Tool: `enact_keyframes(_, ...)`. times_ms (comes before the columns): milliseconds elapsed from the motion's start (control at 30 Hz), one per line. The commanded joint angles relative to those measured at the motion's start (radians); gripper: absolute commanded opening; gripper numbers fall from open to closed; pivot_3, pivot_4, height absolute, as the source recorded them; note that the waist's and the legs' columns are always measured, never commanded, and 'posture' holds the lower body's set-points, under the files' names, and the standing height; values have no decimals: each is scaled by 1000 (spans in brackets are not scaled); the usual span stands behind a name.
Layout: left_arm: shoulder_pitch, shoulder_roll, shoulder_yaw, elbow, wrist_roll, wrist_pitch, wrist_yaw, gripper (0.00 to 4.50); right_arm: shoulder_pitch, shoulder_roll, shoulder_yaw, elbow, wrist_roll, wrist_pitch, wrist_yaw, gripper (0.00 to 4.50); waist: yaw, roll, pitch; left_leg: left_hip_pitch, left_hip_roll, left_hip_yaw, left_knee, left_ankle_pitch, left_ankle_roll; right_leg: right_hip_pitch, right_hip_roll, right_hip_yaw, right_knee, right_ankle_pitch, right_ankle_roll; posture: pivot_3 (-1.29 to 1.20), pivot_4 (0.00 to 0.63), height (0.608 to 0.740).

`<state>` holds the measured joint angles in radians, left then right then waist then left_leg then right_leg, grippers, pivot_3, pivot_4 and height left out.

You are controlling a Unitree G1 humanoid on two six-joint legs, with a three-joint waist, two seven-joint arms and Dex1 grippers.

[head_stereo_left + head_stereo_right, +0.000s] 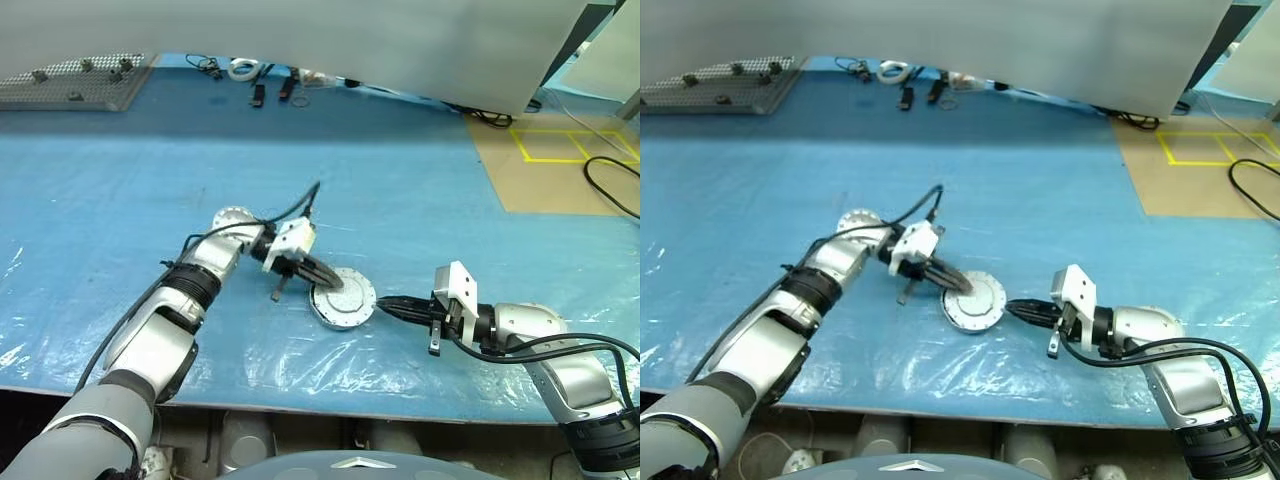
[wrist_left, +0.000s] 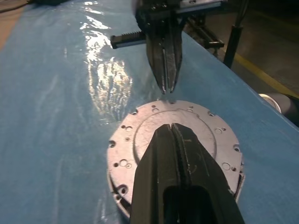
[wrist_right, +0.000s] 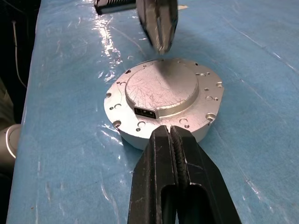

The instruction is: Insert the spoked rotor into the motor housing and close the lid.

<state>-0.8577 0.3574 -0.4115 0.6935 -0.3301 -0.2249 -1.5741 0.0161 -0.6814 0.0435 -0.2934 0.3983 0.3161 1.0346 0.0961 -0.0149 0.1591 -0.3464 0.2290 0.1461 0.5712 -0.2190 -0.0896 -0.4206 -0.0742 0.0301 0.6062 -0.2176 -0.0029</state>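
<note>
Your right gripper (image 1: 392, 306) is sitting nearest you, its two black fingers pressed together with nothing between them, and it is pointing at the near-right edge of the lid (image 3: 161, 88). In the right wrist view the tips are stopping just short of the rim, so you cannot say they are touching it.

The lid is lying plain face up (raised centre showing, small slot in its side) on top of the motor housing (image 3: 140, 137), which is resting flat on the blue plastic-covered table (image 1: 420, 200). The two are reading as one closed round assembly.

Your left gripper (image 1: 325, 280) is reaching in from the opposite side, fingers also closed on nothing, and its tips are hanging over the lid's raised centre; whether they are pressing on it you cannot tell.

Farther back, cables and small parts (image 1: 262, 82) are lying along the table's far edge, well apart from the work.
</note>
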Motion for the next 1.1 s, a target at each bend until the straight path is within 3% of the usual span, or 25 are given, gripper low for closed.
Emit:
enact_keyframes(33,12,34,80,-132,-30,94,13,49,3,-3,-7,-38,34,7,15,0,-1,0,0,0,0,0,-1,0,0,0,0,0,0,0,0,0,150,740)
enact_keyframes(467,430,252,307,-761,-142,473,255,49,-92,11,-4,-30,37,8,16,0,-8,1,0,-2,3,1,-2,0,0,-3,1,-1,0,0,-1,0,150,740)
enact_keyframes(733,631,256,336,-882,-106,472,387,49,-184,34,25,33,23,3,28,0,-12,1,0,-2,5,2,-1,0,0,-4,1,-1,0,-1,-1,0,150,740)
enact_keyframes(833,679,234,339,-886,-89,449,438,0,-196,32,47,57,4,-18,55,595,-19,1,0,-3,5,3,-1,0,0,-4,1,-1,0,-1,-1,0,150,740)
enact_keyframes(1100,741,243,347,-935,-110,434,442,0,-246,63,75,122,-11,-66,89,3188,-29,1,0,-2,5,3,0,0,0,-5,1,-1,0,-1,-1,0,150,740)
